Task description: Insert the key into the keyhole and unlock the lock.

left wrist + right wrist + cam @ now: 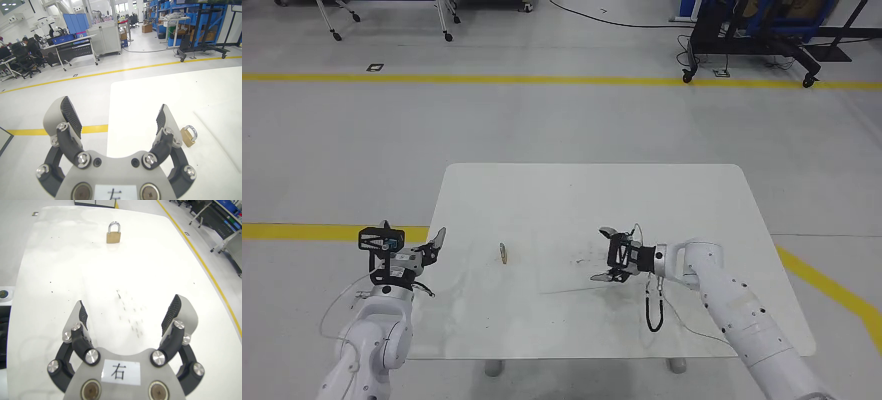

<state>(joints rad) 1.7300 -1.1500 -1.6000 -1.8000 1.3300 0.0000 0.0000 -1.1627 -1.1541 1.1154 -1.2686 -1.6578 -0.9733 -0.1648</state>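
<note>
brass lock [113, 237], well apart from right claw [129, 303]

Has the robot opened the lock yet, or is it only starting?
Only starting. Done: nothing yet; the padlock lies on the table with its shackle shut. In hand: nothing; the left gripper and the right gripper are both open and empty, each apart from the padlock. Left: the whole job of unlocking it.
</note>
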